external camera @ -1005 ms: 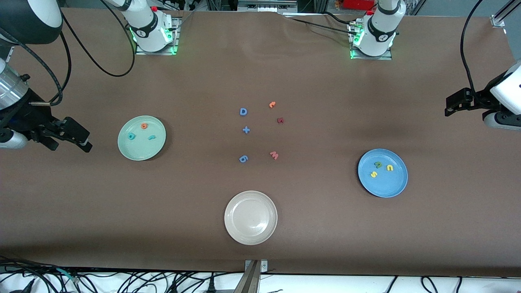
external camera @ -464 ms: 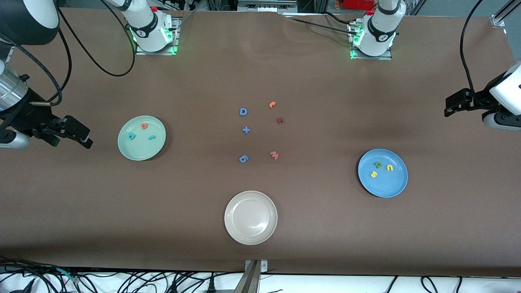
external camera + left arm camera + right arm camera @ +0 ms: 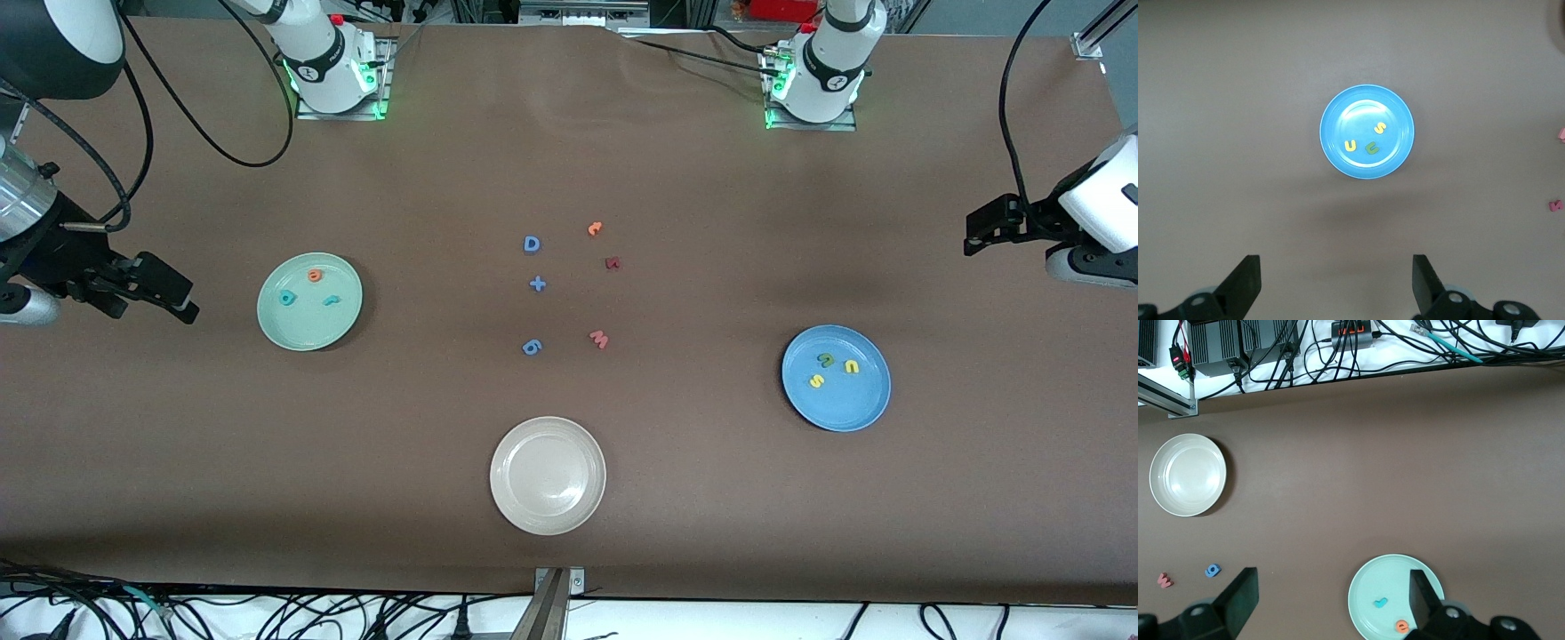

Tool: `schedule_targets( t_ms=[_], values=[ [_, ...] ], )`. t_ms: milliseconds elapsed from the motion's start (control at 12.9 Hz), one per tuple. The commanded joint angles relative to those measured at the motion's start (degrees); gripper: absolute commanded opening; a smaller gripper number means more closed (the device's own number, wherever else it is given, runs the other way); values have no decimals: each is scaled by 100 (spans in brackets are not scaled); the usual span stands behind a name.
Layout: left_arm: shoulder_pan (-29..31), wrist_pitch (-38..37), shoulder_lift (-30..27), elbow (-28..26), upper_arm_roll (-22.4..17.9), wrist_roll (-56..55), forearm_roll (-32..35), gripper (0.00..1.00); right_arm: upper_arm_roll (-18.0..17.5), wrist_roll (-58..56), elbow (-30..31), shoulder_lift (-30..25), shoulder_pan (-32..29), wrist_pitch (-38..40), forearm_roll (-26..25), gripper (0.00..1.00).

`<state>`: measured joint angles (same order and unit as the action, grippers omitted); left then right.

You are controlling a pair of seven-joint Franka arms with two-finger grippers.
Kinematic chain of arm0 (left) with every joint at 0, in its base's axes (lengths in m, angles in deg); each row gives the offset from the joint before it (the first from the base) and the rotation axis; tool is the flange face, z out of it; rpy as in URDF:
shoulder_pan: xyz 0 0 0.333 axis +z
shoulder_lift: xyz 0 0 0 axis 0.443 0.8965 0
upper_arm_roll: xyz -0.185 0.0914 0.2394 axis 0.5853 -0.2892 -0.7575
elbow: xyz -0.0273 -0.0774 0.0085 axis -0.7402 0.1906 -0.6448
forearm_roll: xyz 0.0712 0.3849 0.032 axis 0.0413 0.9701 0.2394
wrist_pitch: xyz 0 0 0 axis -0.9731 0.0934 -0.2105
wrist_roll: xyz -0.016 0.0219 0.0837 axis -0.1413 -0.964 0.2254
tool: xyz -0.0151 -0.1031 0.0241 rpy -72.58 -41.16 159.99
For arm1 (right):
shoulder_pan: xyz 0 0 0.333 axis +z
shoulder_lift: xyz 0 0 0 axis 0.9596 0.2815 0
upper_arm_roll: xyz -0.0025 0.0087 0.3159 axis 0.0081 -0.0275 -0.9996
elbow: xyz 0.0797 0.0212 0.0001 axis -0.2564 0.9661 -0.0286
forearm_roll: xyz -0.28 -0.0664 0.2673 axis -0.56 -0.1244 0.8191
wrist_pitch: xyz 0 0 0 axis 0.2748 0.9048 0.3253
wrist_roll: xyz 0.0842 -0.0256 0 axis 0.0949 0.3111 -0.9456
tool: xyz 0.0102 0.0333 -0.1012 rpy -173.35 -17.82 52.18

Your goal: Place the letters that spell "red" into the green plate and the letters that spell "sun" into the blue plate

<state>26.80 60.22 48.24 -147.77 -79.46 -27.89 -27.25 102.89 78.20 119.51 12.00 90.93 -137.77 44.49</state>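
Observation:
The green plate (image 3: pixel 307 327) lies toward the right arm's end of the table. In it are an orange "e" (image 3: pixel 314 276), a teal "d" (image 3: pixel 286 298) and a slim teal "r" (image 3: pixel 331 300). The blue plate (image 3: pixel 843 407) lies toward the left arm's end and holds a yellow "s" (image 3: pixel 816 380), a dark green letter (image 3: pixel 826 360) and a yellow letter (image 3: pixel 852 366). My right gripper (image 3: pixel 153 309) hangs open and empty over bare table beside the green plate (image 3: pixel 1368 587). My left gripper (image 3: pixel 1005 233) hangs open and empty over the table's end, with the blue plate (image 3: pixel 1341 117) in its view.
A beige-white plate (image 3: pixel 548 511) sits nearest the front camera. In the table's middle lie a blue "D" (image 3: pixel 532 244), a blue plus (image 3: pixel 537 284), a blue "6" (image 3: pixel 532 347), a pink letter (image 3: pixel 598 339), a dark red letter (image 3: pixel 612 263) and an orange hooked letter (image 3: pixel 595 228).
Both grippers have drifted slightly, still open. Plates and letters have not moved.

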Motion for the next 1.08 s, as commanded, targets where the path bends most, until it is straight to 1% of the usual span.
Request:
schedule_targets(
  t_ms=[0, 1005],
  values=[
    [-41, -27, 96, 172, -45, -10, -184, 100, -5, -174, -38, -8, -50, 85, 135, 100],
    [-59, -27, 166, 216, -45, -10, -184, 100, 30, -174, -56, -8, -85, 15, 144, 100]
  ],
)
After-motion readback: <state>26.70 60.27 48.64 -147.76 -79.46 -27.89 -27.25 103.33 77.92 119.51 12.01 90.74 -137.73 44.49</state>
